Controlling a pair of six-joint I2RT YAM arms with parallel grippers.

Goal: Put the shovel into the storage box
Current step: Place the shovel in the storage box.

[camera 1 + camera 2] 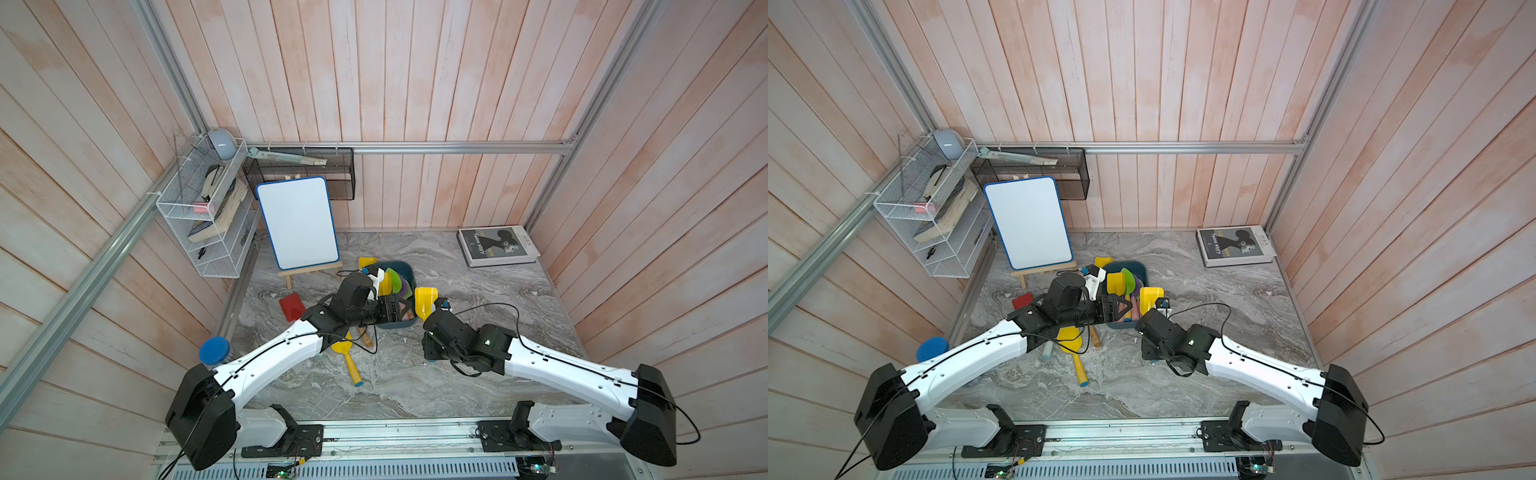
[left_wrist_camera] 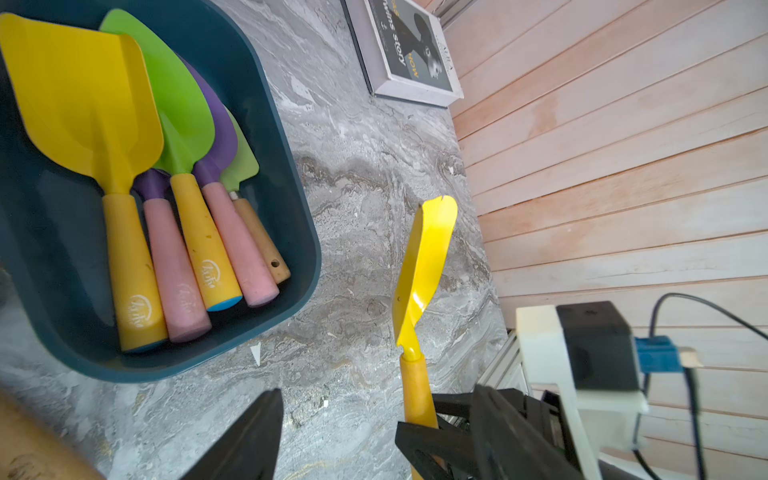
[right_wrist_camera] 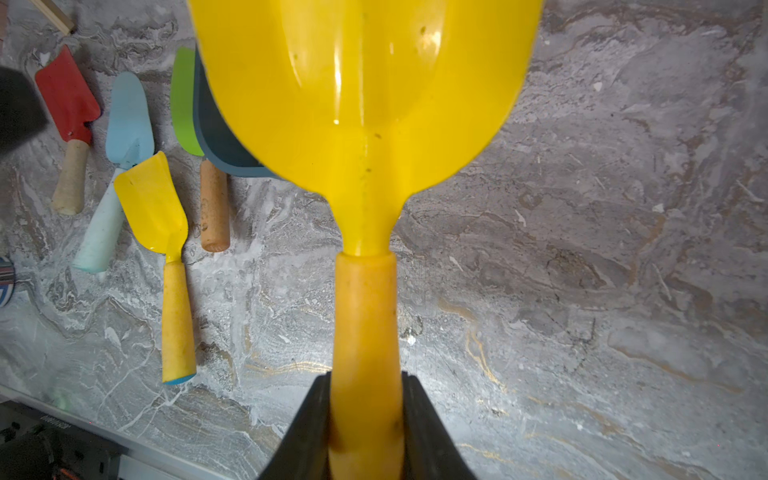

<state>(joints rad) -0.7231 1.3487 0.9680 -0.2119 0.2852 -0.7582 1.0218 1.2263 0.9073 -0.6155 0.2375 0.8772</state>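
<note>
Firmly right tool [image 3: 365, 386] pinches shovel [image 3: 365, 104] handle near storage box [image 2: 249, 83]; left tool [image 2: 374, 399] spread.

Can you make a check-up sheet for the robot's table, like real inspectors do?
Surface: grey marble tabletop, no spills seen.
Job's things: storage box holds five shovels; yellow shovel is held outside the box; red shovel, light blue shovel and small yellow shovel lie loose.
Clutter: whiteboard, book, blue-lidded container.
Grippers: left gripper open, empty; right gripper shut on the yellow shovel's handle.
Cables: black cable loops off each arm.
Surroundings: plank walls, white wire rack, black mesh basket.
</note>
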